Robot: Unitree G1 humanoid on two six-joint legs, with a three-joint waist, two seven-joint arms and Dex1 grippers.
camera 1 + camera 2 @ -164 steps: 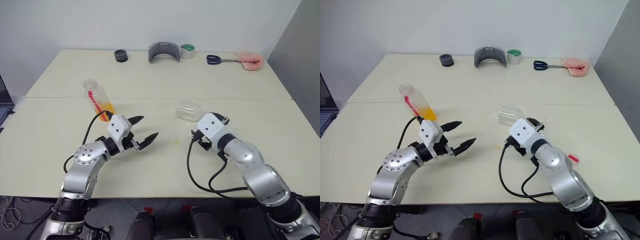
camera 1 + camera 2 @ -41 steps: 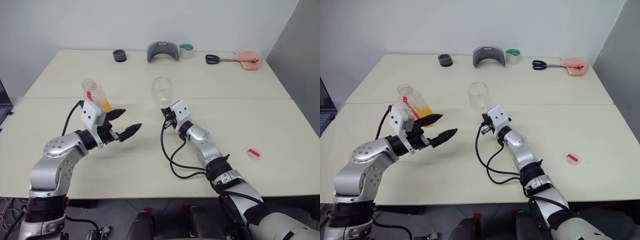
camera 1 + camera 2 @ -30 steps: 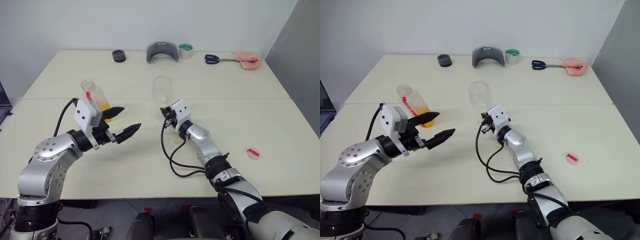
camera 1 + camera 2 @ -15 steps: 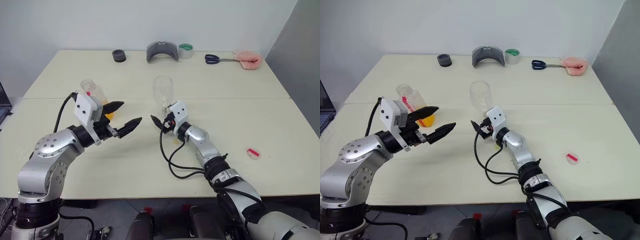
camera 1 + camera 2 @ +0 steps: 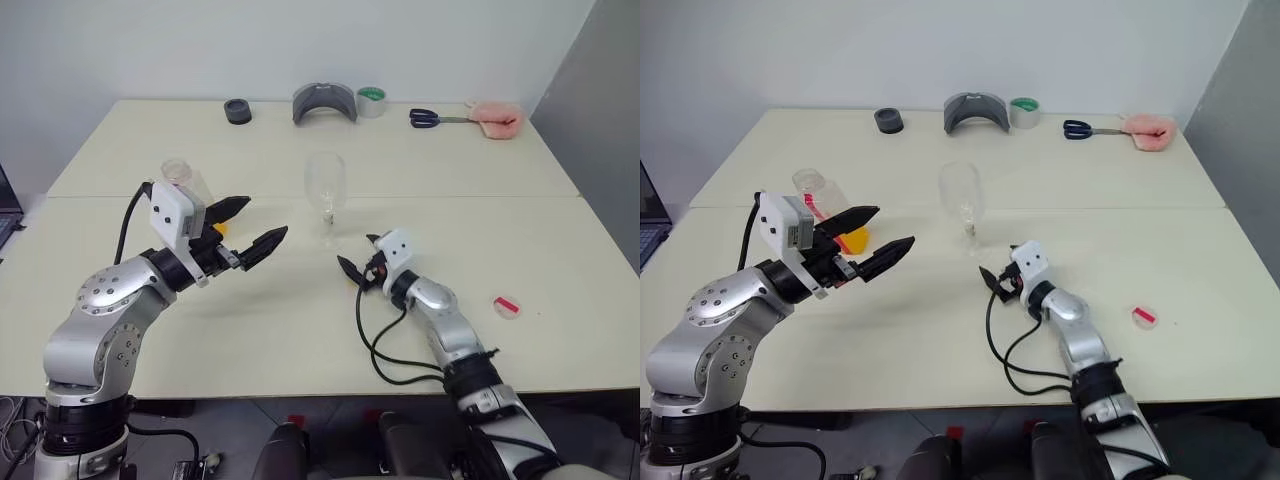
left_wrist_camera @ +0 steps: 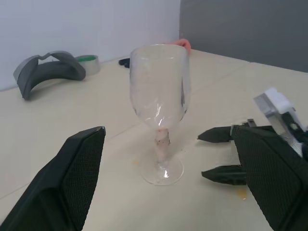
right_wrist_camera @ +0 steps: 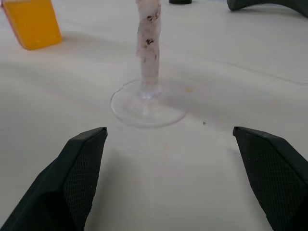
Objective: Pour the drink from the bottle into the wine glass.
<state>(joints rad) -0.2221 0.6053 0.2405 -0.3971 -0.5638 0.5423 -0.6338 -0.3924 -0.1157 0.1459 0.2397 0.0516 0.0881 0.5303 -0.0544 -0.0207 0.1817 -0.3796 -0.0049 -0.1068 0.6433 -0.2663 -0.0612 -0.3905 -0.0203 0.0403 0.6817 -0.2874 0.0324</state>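
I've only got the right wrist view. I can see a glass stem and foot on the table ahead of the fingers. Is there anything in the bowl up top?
Observer: No. The wine glass stands upright and its bowl is empty.
Operator: And the orange block at the edge of my picture, is that the bottle?
Observer: Yes. It is the bottom of the bottle, which is on the table with the drink low in it, partly behind the left hand.
Operator: Is the left hand holding it?
Observer: No. The left hand is open, holds nothing, and points toward the glass from the bottle's side.
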